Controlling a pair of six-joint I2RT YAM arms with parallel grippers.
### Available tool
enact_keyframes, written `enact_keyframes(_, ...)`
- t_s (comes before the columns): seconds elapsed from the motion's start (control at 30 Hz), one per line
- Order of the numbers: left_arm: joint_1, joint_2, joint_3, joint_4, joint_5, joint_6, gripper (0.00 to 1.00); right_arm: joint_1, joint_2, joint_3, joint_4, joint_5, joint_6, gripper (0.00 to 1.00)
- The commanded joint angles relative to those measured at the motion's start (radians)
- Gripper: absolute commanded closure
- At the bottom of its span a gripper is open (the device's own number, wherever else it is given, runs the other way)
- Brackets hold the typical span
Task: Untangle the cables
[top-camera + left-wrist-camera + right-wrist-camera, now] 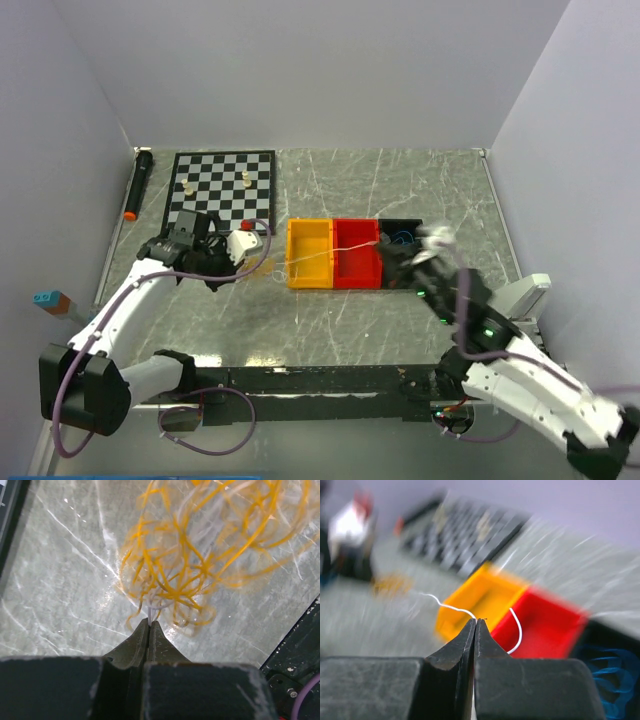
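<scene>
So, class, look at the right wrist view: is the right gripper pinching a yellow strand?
No: the right gripper is shut on a white strand that runs off past the yellow bin.

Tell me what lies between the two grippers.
A thin white strand runs from the left gripper over the yellow bin and red bin to the right gripper, seen in the top view.

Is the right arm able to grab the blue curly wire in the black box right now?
Probably not yet. The right gripper is shut on the white cable, so it would have to let go first. The blue cable lies close by in the open black bin.
</scene>
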Motion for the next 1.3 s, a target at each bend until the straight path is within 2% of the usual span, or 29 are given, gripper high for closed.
enact_keyframes(0.0,-0.005,-0.038,-0.01,-0.01,-0.04,0.0,0.99,-0.118,-0.156,0.131,-0.027,0.151,0.007,1.0)
enact_keyframes(0.23,-0.005,-0.047,-0.039,0.007,-0.067,-0.002,0.99,-0.141,-0.118,0.298,-0.045,0.382,-0.121,1.0)
enact_keyframes(0.4,-0.006,-0.061,-0.117,0.053,-0.15,0.029,0.99,-0.159,-0.09,0.355,0.005,0.424,-0.171,1.0)
enact_keyframes(0.63,-0.022,-0.041,-0.22,0.139,-0.281,0.059,0.99,-0.178,-0.05,0.472,0.027,0.35,-0.202,1.0)
enact_keyframes(0.8,-0.031,-0.029,-0.166,0.105,-0.206,0.021,0.99,-0.178,-0.02,0.521,0.002,0.271,-0.17,1.0)
enact_keyframes(1.27,-0.117,-0.046,-0.024,-0.01,-0.083,-0.059,0.99,-0.178,0.077,0.539,0.015,0.209,-0.187,1.0)
